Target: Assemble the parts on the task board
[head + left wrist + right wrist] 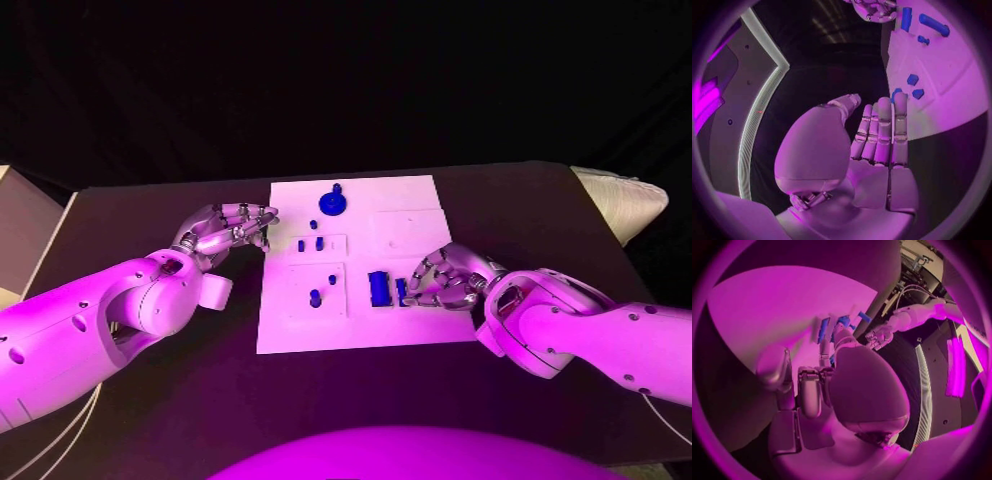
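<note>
Head view: the white board (353, 330) lies mid-table, carrying small blue parts: a round one (333, 203) near its far edge and a long block (379, 288) by its right side. The right hand (444, 280) moves beside that block, fingers curled; whether it holds anything I cannot tell. The left hand (227, 230) hovers off the board's left edge, fingers together, holding nothing.
</note>
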{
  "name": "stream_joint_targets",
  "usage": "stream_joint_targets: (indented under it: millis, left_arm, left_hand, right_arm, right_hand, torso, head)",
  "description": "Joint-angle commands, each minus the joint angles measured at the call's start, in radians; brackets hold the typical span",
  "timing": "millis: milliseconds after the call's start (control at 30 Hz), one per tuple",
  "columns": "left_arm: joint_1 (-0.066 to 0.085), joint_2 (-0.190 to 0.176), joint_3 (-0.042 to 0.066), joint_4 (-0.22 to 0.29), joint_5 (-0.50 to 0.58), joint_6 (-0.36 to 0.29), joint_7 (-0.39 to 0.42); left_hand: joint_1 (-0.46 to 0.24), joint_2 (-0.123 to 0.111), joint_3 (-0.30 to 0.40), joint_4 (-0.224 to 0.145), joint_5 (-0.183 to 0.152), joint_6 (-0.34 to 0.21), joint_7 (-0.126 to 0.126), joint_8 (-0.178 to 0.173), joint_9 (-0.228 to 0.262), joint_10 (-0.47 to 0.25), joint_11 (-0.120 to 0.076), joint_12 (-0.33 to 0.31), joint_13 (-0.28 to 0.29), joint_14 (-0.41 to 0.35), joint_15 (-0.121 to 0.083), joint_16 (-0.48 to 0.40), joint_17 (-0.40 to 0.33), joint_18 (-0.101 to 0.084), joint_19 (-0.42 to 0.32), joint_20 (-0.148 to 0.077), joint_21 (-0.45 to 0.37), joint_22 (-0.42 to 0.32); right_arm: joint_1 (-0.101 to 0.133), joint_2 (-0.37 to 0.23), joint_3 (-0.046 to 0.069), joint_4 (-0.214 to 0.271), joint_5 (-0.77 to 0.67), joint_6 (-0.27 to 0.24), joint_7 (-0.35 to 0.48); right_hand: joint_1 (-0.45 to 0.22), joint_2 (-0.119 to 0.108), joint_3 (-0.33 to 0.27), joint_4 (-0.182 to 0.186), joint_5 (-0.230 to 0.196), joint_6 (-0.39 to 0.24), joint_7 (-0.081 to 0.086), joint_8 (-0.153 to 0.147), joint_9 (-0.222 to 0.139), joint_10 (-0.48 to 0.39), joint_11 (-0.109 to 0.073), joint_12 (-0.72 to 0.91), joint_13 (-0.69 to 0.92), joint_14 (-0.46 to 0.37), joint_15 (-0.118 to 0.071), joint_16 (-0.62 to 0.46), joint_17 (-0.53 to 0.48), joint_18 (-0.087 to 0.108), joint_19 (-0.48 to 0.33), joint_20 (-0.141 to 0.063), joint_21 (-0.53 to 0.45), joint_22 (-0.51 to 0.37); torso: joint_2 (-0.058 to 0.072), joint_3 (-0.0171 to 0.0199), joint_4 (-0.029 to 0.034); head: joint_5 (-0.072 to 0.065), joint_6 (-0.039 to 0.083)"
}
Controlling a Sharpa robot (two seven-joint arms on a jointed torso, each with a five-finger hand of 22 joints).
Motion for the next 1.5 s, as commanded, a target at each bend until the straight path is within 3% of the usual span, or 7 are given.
stream_joint_targets:
  millis: [33,933,967,1033,1133,1167,1500]
  left_arm:
    - [0.000,0.007,0.001,-0.008,0.014,0.010,0.013]
    - [0.028,0.139,0.003,-0.232,0.170,-0.155,0.159]
    - [0.026,0.132,0.002,-0.229,0.129,-0.117,0.103]
    - [0.028,0.132,-0.001,-0.226,0.131,-0.121,0.104]
    - [0.036,0.132,-0.014,-0.212,0.137,-0.142,0.111]
    - [0.041,0.132,-0.020,-0.205,0.141,-0.153,0.115]
    - [0.130,0.130,-0.154,-0.058,0.208,-0.374,0.187]
  left_hand:
    - [0.006,0.004,0.002,0.006,0.003,-0.001,-0.002,0.004,-0.001,-0.008,0.002,0.007,-0.001,-0.008,0.001,-0.004,-0.001,0.014,0.007,-0.002,-0.003,-0.001]
    - [0.058,-0.015,0.007,0.037,0.000,-0.045,-0.024,-0.006,-0.030,0.094,0.059,-0.310,-0.041,-0.199,0.102,-0.729,-0.271,0.007,-0.183,0.113,-0.557,-0.343]
    - [-0.390,0.188,-0.436,-0.173,-0.276,-0.895,-0.193,-0.240,-0.248,-0.854,-0.136,-0.538,-0.104,-0.961,-0.068,-1.157,-0.418,-0.170,-0.877,-0.170,-0.883,-0.695]
    - [-0.410,0.188,-0.436,-0.173,-0.276,-0.895,-0.193,-0.240,-0.248,-0.854,-0.136,-0.538,-0.104,-0.961,-0.068,-1.157,-0.418,-0.170,-0.877,-0.170,-0.883,-0.695]
    - [-0.524,0.188,-0.436,-0.173,-0.276,-0.895,-0.193,-0.240,-0.248,-0.854,-0.136,-0.538,-0.104,-0.961,-0.068,-1.157,-0.418,-0.170,-0.877,-0.170,-0.883,-0.695]
    - [-0.557,0.188,-0.436,-0.173,-0.276,-0.895,-0.193,-0.240,-0.248,-0.854,-0.136,-0.538,-0.104,-0.961,-0.068,-1.157,-0.418,-0.170,-0.877,-0.170,-0.883,-0.695]
    - [-1.409,0.188,-0.436,-0.173,-0.276,-0.895,-0.193,-0.240,-0.248,-0.854,-0.136,-0.538,-0.104,-0.961,-0.068,-1.157,-0.418,-0.170,-0.877,-0.170,-0.883,-0.695]
  right_arm:
    - [0.010,0.003,0.002,-0.028,0.269,-0.086,0.285]
    - [0.063,0.272,0.014,-0.591,0.820,-0.005,0.784]
    - [0.063,0.268,0.014,-0.582,0.762,-0.078,0.718]
    - [0.063,0.268,0.015,-0.579,0.766,-0.080,0.719]
    - [0.059,0.267,0.021,-0.561,0.788,-0.088,0.726]
    - [0.057,0.267,0.025,-0.552,0.799,-0.092,0.730]
    - [0.022,0.258,0.088,-0.379,1.011,-0.175,0.799]
  right_hand:
    - [-0.005,0.014,-0.007,-0.001,0.013,-0.017,0.006,-0.013,-0.005,0.072,0.013,-0.031,0.236,0.088,0.011,-0.015,0.203,0.024,-0.011,0.013,-0.064,0.011]
    - [0.041,-0.073,0.440,-0.027,0.014,-0.044,0.106,-0.259,-0.175,-0.268,0.123,-1.444,-1.061,-0.317,0.142,-1.245,-0.810,0.108,-0.435,0.161,-0.934,-0.754]
    - [-0.389,0.176,-0.019,-0.291,-0.181,-0.976,-0.074,-0.483,-0.499,-0.626,0.009,-1.533,-1.307,-0.664,0.073,-1.559,-1.307,-0.077,-0.735,-0.027,-0.997,-1.307]
    - [-0.425,0.176,-0.019,-0.291,-0.181,-0.976,-0.074,-0.483,-0.499,-0.650,0.009,-1.533,-1.307,-0.683,0.073,-1.559,-1.307,-0.077,-1.446,-0.027,-0.997,-1.307]
    - [-0.540,0.176,-0.019,-0.291,-0.181,-0.976,-0.074,-0.483,-0.499,-0.742,0.009,-1.533,-1.307,-1.468,0.073,-1.559,-1.307,-0.077,-1.446,-0.027,-0.997,-1.307]
    - [-0.574,0.176,-0.019,-0.291,-0.181,-0.976,-0.074,-0.483,-0.499,-1.466,0.009,-1.533,-1.307,-1.468,0.073,-1.559,-1.307,-0.077,-1.446,-0.027,-0.997,-1.307]
    - [-1.418,0.176,-0.019,-0.291,-0.181,-0.976,-0.074,-0.483,-0.499,-1.466,0.009,-1.533,-1.307,-1.468,0.073,-1.559,-1.307,-0.077,-1.446,-0.027,-0.997,-1.307]
  torso:
    - [-0.007,-0.0017,-0.0027]
    - [-0.086,-0.0074,-0.0296]
    - [-0.079,-0.0118,-0.0278]
    - [-0.081,-0.0117,-0.0276]
    - [-0.088,-0.0114,-0.0264]
    - [-0.092,-0.0112,-0.0258]
    - [-0.152,-0.0088,-0.0166]
  head:
    - [0.004,0.016]
    - [0.065,0.129]
    - [0.062,0.122]
    - [0.061,0.124]
    - [0.061,0.135]
    - [0.060,0.141]
    - [0.054,0.223]
